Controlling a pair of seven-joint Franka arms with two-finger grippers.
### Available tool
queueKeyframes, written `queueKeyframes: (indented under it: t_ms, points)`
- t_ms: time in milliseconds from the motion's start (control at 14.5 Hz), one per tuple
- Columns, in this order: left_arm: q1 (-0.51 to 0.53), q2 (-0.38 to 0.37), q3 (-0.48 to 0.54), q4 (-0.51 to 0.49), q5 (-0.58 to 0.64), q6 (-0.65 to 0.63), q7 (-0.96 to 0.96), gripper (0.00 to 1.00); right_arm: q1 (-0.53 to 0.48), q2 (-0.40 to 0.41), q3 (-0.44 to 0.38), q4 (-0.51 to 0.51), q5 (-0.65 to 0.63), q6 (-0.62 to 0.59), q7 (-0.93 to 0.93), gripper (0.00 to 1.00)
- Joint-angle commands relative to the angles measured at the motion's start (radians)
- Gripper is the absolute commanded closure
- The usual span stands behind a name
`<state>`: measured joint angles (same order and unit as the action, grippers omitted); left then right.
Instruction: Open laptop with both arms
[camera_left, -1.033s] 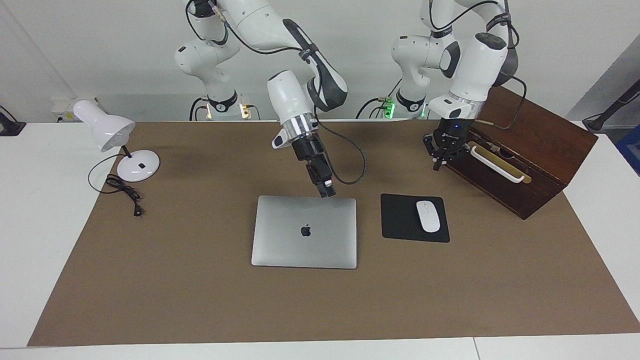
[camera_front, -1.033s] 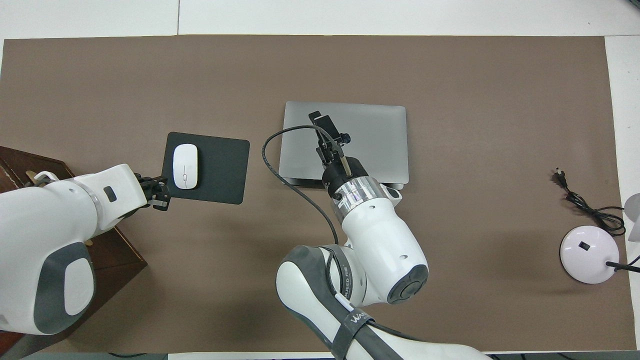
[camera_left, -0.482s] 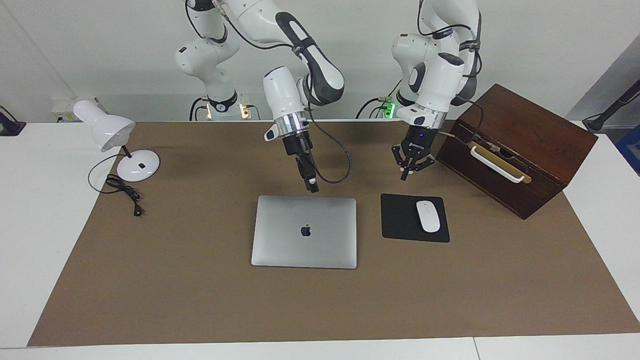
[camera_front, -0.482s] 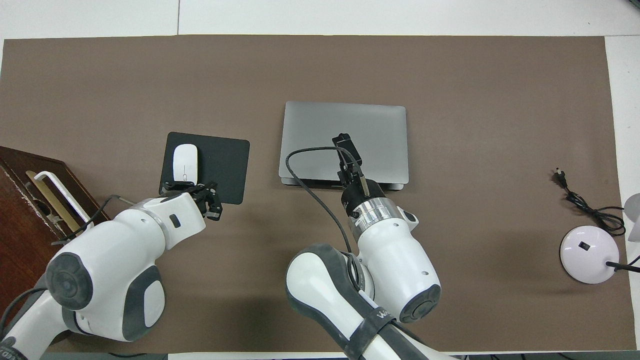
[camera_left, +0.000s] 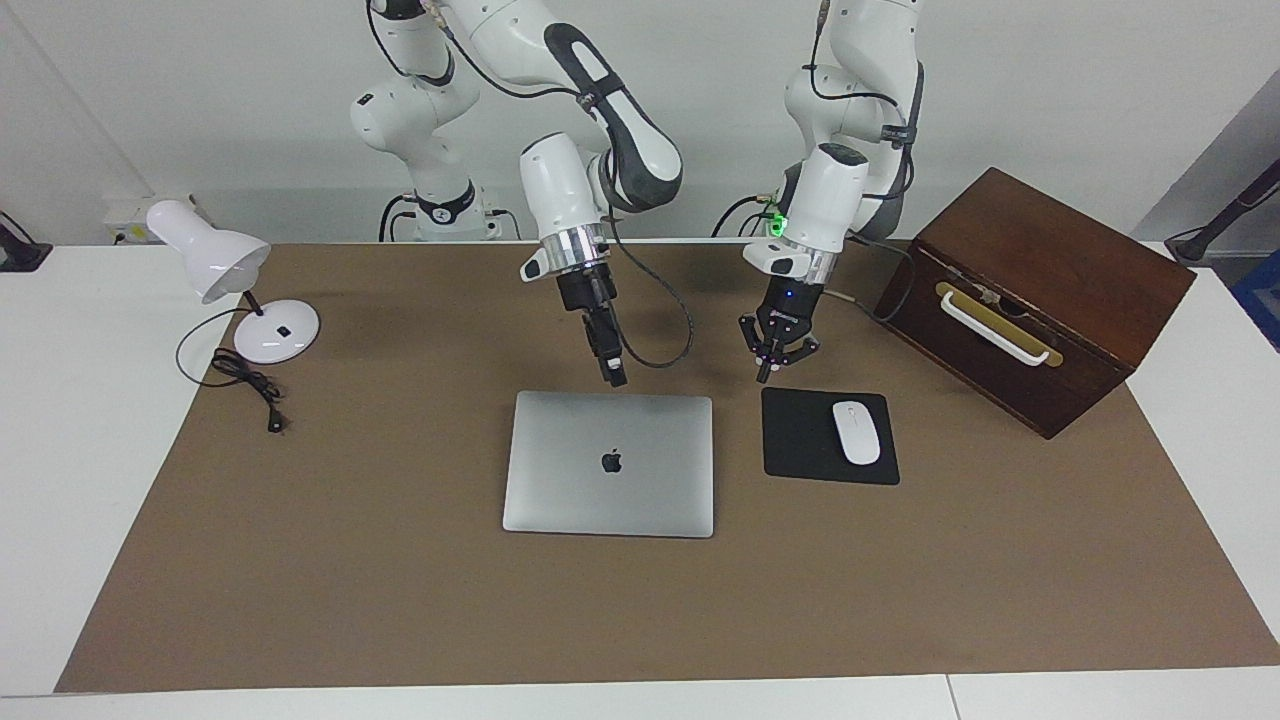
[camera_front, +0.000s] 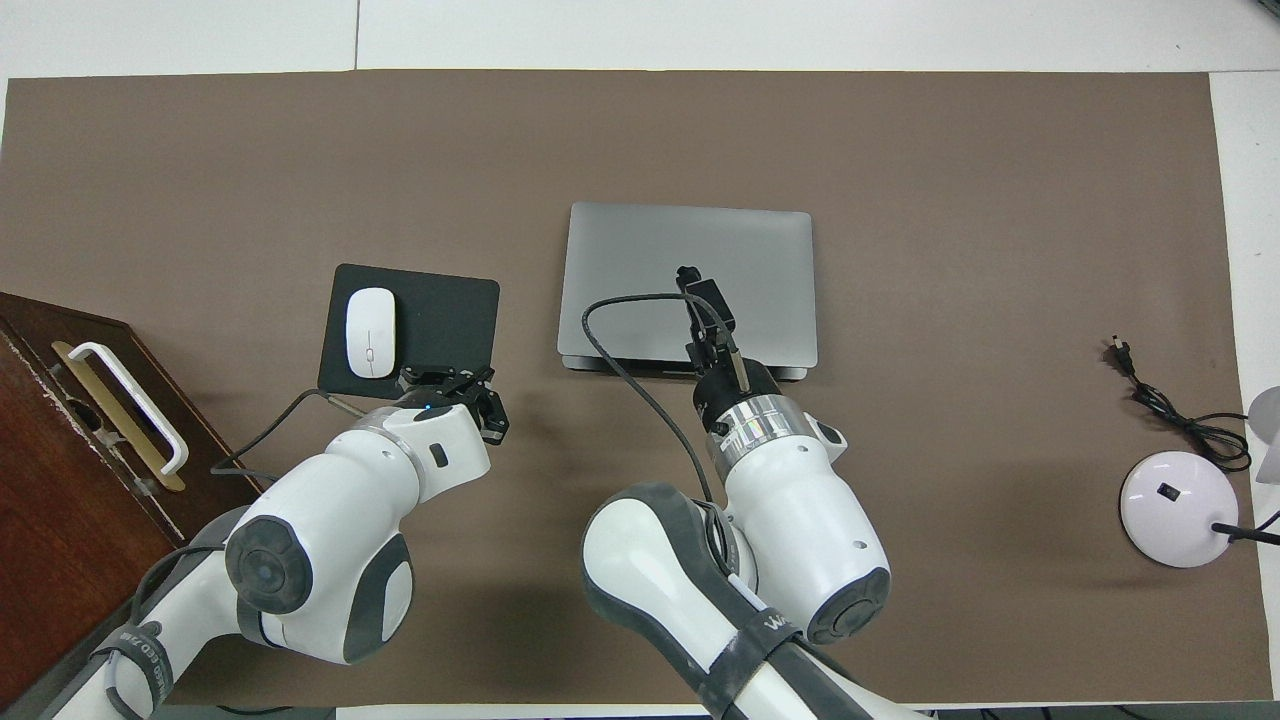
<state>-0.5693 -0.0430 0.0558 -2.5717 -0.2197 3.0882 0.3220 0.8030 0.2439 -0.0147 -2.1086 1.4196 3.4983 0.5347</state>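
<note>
Right gripper (camera_left: 612, 375) hung tilted, tip down, over the robot-side edge of the laptop (camera_left: 608, 463). In the facing view it was just above that edge and not touching. I could not tell whether it was open or closed, as it was seen edge-on with its cable looping beside it, and nothing showed in its hold. It probably sat there because that looked like the lid's opening edge (the logo read upright from the facing camera, so the hinge was likely on the side away from the robots). That made it the place to catch the lip and lift. Left gripper (camera_left: 775, 358) was closed and empty, pointing down over the corner of the black mouse pad (camera_left: 800, 440) nearest the robots and the laptop. It was above the pad, and no contact was visible. My guess is that it was positioned to come across and pin the base, or share the lift, since the task wants both arms. The laptop lay closed and flat, lid up, around the middle of the brown mat (camera_left: 350, 560), roughly centred between the desk's two ends and square to its edges. The pad with its white mouse (camera_left: 856, 432) lay just beside it, toward the left arm's end. A wooden box (camera_left: 1050, 300) stood at the robot-side corner of that same end. A white desk lamp (camera_left: 215, 260) stood near the robot-side corner at the right arm's end, well apart. Opening had not started.
</note>
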Motion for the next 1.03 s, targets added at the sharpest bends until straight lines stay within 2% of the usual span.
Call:
queueKeyframes:
  t_ms: [0, 138, 275, 482, 964]
  points:
    - [-0.044, 0.052, 0.004, -0.005, -0.027, 0.091, 0.015, 1.00, -0.012, 0.008, 0.007, -0.001, 0.024, 0.005, -0.027, 0.00]
    - [-0.073, 0.113, 0.001, -0.002, -0.052, 0.170, 0.014, 1.00, -0.008, 0.015, 0.005, 0.012, 0.021, 0.005, -0.024, 0.00]
    - [-0.125, 0.147, 0.001, -0.001, -0.139, 0.222, 0.012, 1.00, -0.005, 0.029, 0.005, 0.018, 0.021, 0.005, -0.024, 0.00]
    - [-0.198, 0.153, 0.001, 0.007, -0.300, 0.225, 0.012, 1.00, -0.001, 0.054, 0.007, 0.038, 0.018, 0.005, -0.022, 0.00]
    - [-0.251, 0.175, -0.002, 0.065, -0.417, 0.225, 0.012, 1.00, 0.004, 0.095, 0.005, 0.048, 0.007, 0.005, -0.024, 0.00]
